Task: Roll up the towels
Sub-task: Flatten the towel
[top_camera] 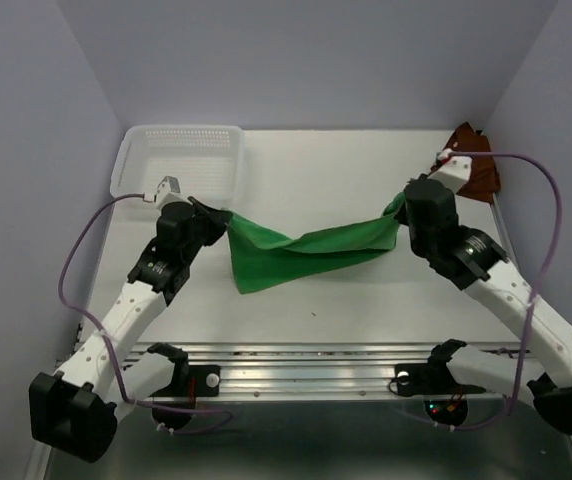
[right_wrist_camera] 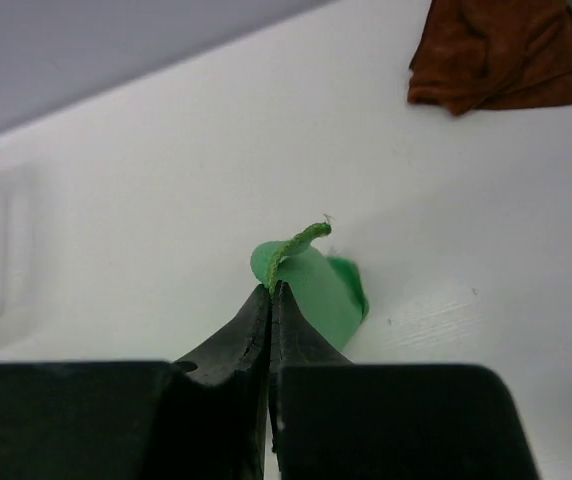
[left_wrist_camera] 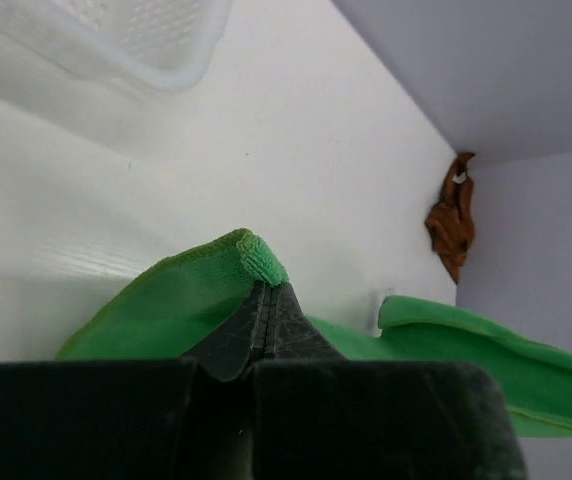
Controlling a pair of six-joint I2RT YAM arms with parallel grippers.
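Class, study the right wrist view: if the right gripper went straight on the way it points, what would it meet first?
Past the green towel corner it pinches, the right gripper would probably meet bare table, then the back wall. The rust towel lies off to the right. Depth is unclear.
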